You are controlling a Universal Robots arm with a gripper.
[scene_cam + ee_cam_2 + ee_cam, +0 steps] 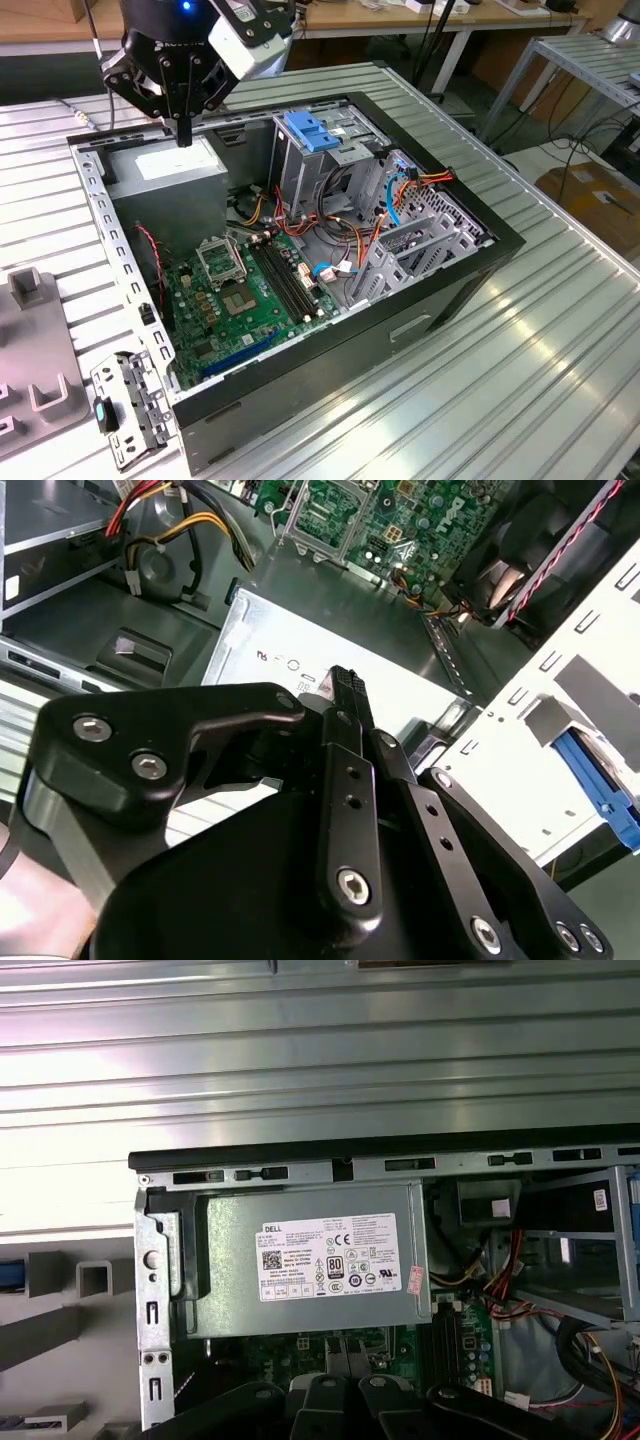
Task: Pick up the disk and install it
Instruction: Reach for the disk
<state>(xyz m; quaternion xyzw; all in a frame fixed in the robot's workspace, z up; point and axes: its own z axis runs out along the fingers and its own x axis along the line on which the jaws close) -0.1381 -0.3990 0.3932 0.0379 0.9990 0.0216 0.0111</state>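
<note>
The disk [602,788] shows as a strip of blue carrier plastic in the second wrist view. It lies past the slotted metal wall [520,750] of the computer case [470,270], so it is outside the case and well apart from the hand; its metal body is hidden there. It is not in the hand and not in the drive cage.

The hand [184,138] has its two black fingers pressed together into one narrow tip and grips nothing. It points downward and hangs just above the grey power supply [165,170], near the labelled face, without clearly touching it. In the second wrist view the joined fingertips [346,685] stand over that same box's pale label.

Further from the hand, inside the open case, the green motherboard [250,290] lies flat. Beyond it is the tall grey drive cage [300,175], topped by a blue latch [315,132]. Red, orange and yellow cables [425,180] run on the cage's far side from the hand.

The case rests on the ribbed metal tabletop [560,380]. A grey fixture [35,390] sits on it outside the case, on the disk's side of the hand.
</note>
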